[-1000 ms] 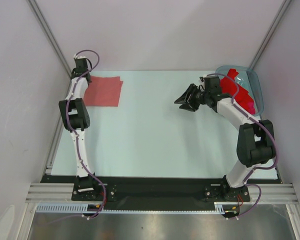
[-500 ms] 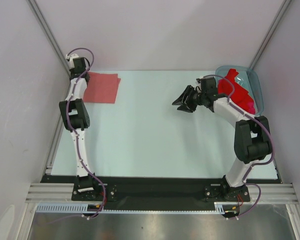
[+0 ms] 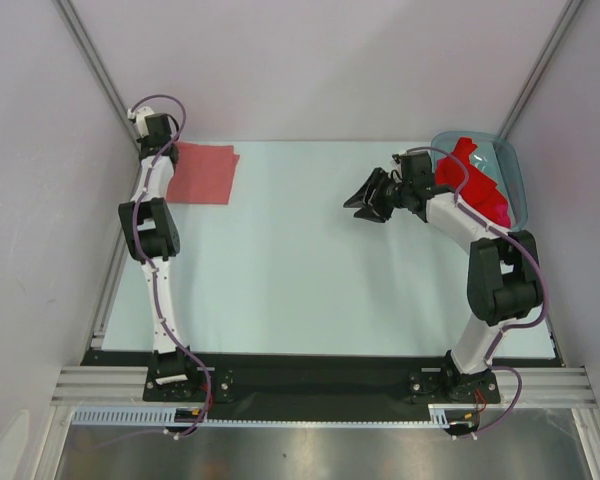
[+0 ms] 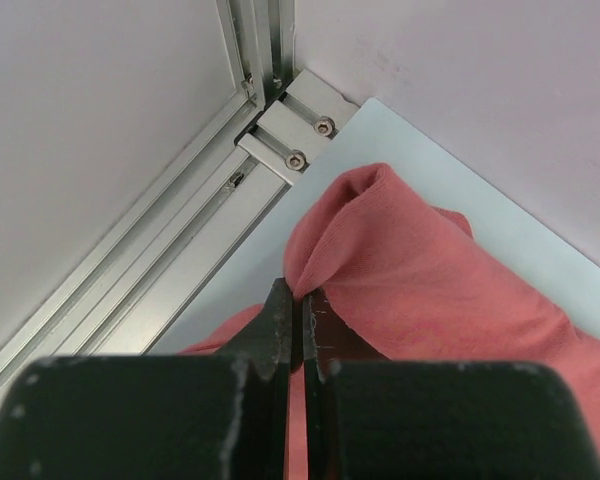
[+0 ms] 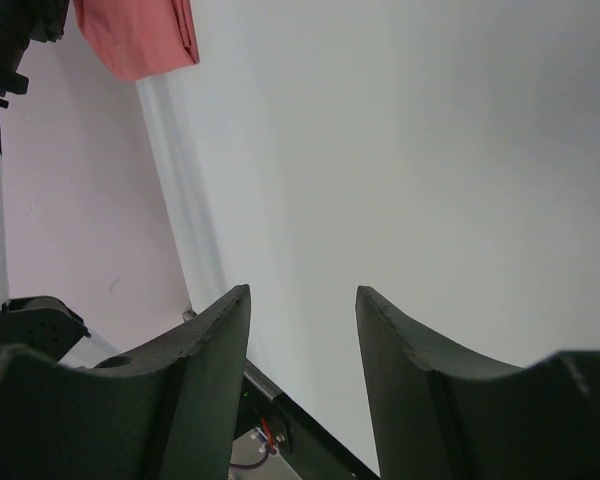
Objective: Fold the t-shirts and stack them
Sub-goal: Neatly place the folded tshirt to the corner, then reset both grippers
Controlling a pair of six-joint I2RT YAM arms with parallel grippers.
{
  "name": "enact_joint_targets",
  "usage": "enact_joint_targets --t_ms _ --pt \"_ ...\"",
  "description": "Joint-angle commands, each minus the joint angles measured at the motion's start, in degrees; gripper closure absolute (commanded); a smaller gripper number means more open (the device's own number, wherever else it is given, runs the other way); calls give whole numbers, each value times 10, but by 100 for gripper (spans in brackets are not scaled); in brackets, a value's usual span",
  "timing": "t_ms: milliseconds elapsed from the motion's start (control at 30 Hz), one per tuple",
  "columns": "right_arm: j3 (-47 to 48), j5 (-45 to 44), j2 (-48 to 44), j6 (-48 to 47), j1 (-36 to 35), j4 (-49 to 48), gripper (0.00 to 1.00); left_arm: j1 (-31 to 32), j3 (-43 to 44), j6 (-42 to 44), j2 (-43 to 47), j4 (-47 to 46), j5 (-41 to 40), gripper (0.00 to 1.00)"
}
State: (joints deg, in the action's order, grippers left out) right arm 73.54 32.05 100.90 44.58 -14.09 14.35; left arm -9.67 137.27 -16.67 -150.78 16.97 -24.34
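Salmon-pink tee [image 3: 205, 175] lies as a flat, tidy rectangle right across the surface [image 3: 300, 260] from the bin [image 3: 517, 190], about as far from the bin as cloth can go, tucked up by the corner of the metal frame [image 4: 292, 140]. I'd say that's deliberate: park the folded one out of the way so the stretch between it and the bin is free for spreading the next. In the bin itself, the red tees [image 3: 477, 190] are heaped loose and crumpled, one bit poking up at the rim. Nothing looks folded there, so by my reckoning it's one down and the pile waiting

Now the left fingers [image 4: 296, 310]: pressed tight together, with a ridge of pink cloth nipped between the tips, the fabric humped up just beyond them, on the edge farthest from the bin. My guess is they're squaring that edge off, and letting go is what's due

And the right fingers [image 3: 368, 197]: moderately spread, nothing between them, touching nothing, held over bare surface near the bin on the side facing the pink one, tips pointing away from the bin. That arm, I reckon, has to turn round toward the bin for a red one
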Motion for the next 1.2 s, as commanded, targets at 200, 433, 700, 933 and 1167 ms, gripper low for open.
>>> enact_joint_targets --t_ms 200,433,700,933,1167 --pt "33 -5 6 2 -6 -5 47 -7 14 -13 21 -27 -29 56" --pt "42 -6 -31 -19 -7 60 47 2 -97 1 125 -28 -58 33" --pt "-19 -4 -162 -56 -4 159 46 59 -307 -8 357 4 -58 24" --pt "-157 -3 -370 -28 -3 188 45 170 -572 -58 575 61 -9 21" --pt "-278 -27 -608 -13 6 286 41 295 -805 -142 837 111 109 17"
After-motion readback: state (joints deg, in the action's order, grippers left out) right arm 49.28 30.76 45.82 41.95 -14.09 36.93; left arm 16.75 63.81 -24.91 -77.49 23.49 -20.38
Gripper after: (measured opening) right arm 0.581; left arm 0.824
